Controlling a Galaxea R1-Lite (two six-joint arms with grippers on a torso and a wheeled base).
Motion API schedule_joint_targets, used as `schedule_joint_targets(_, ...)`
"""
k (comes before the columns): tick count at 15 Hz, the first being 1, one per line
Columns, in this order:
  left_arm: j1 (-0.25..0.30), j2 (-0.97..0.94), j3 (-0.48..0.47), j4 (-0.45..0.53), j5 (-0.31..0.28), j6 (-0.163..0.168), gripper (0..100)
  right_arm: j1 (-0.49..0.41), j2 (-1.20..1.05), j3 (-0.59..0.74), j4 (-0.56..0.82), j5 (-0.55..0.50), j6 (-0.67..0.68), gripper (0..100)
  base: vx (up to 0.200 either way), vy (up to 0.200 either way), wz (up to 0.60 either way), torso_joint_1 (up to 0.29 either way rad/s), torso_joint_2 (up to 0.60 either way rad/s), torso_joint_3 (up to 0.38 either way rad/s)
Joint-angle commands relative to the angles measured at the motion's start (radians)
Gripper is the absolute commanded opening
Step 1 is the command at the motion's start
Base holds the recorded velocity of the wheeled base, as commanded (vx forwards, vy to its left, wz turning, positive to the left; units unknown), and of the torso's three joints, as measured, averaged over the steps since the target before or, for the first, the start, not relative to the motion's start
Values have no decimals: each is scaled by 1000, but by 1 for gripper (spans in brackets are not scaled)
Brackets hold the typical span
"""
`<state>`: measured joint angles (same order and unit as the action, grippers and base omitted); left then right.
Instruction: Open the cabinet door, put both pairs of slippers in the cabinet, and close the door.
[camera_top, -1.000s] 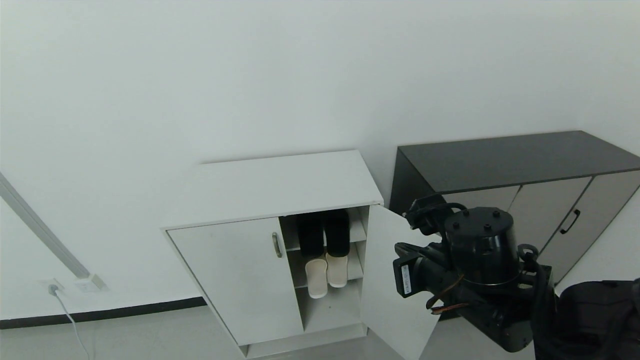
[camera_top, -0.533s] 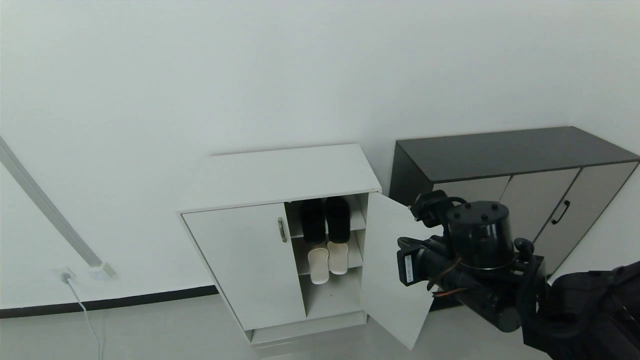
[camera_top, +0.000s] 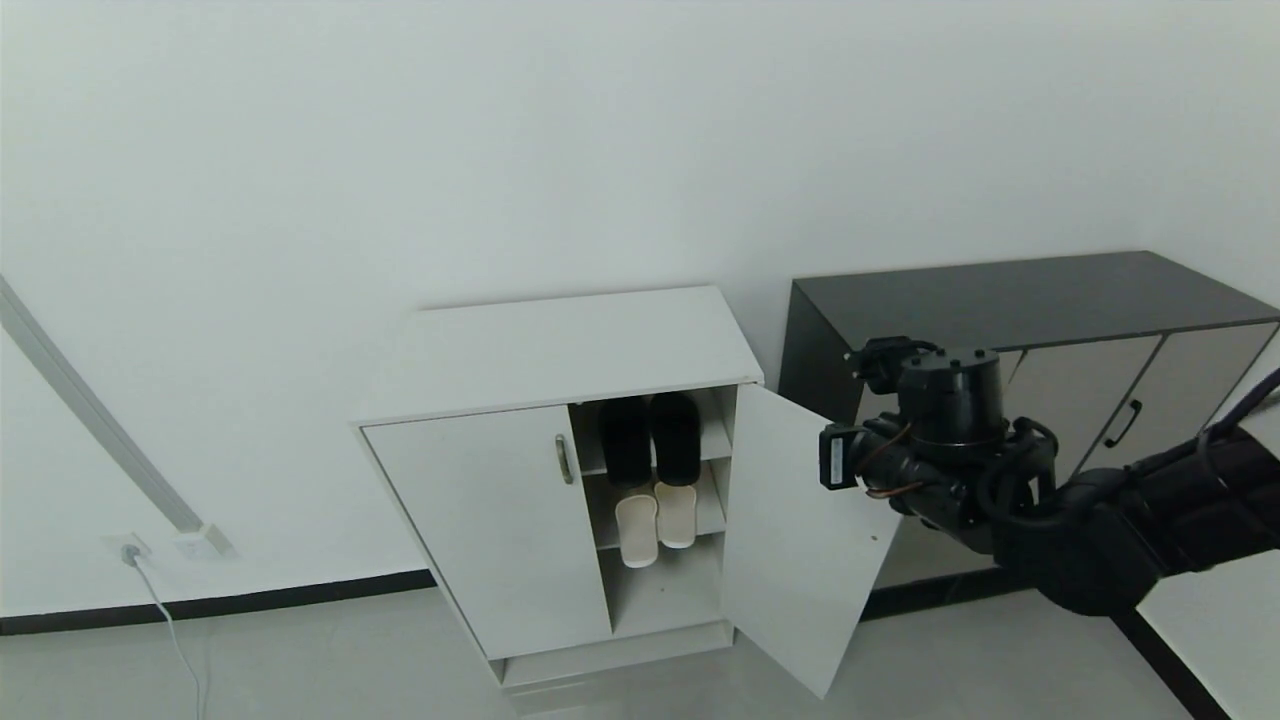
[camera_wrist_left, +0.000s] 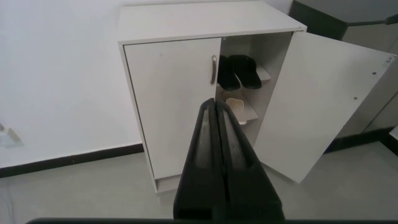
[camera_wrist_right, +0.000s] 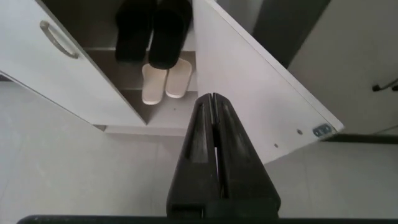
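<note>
Shelved inside cabinet (camera_top: 560, 350): black slippers (camera_top: 650, 440) above, beige slippers (camera_top: 657, 520) at 6 o'clock beneath. Door (camera_top: 800, 540) swung wide at 3 o'clock, awaiting closure. Right pincer (camera_wrist_right: 213, 99) pinched together, empty, beside door, probably readied for pushing; left pincer (camera_wrist_left: 216, 104) equally pinched, idle.

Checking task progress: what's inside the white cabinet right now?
Black slippers on the upper shelf, beige slippers on the middle shelf. Whatever sits behind the closed left door is hidden.
</note>
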<state>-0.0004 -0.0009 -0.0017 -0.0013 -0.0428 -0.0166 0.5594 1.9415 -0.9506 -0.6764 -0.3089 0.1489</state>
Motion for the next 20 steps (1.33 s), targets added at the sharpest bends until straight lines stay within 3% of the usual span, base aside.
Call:
schedule_joint_targets(1, 0, 1, 0, 0, 0, 0, 0, -55, 74, -62, 15, 25, 14, 0, 0, 0, 0, 0, 0, 0)
schedule_joint_targets(10, 0, 1, 0, 0, 1, -3, 0, -216, 229, -160, 9, 102, 23, 0, 0, 0, 0, 0, 0, 0)
schedule_joint_targets(20, 0, 1, 0, 0, 1, -3, 0, -279, 301, -231, 9, 103, 44, 0, 0, 0, 0, 0, 0, 0)
